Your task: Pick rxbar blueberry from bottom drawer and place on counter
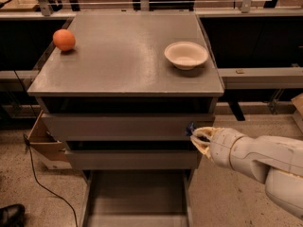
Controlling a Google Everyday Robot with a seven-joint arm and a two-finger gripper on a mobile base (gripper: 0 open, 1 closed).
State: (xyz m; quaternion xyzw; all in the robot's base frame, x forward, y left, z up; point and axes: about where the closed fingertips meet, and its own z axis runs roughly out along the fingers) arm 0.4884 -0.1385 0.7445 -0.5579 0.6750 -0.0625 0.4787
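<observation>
My gripper (195,136) is at the right end of the drawer fronts, level with the lower part of the top drawer front, below the counter's (123,65) edge. Its fingers are closed on a small dark navy-blue piece, the rxbar blueberry (190,127); only its tip shows at the fingertips. The bottom drawer (137,197) is pulled out below, and its grey floor is bare. The white arm reaches in from the lower right.
An orange (64,39) sits at the counter's back left and a pale bowl (186,55) at its back right. A cardboard box (41,143) stands left of the cabinet, with a cable and a dark shoe (12,214) on the floor.
</observation>
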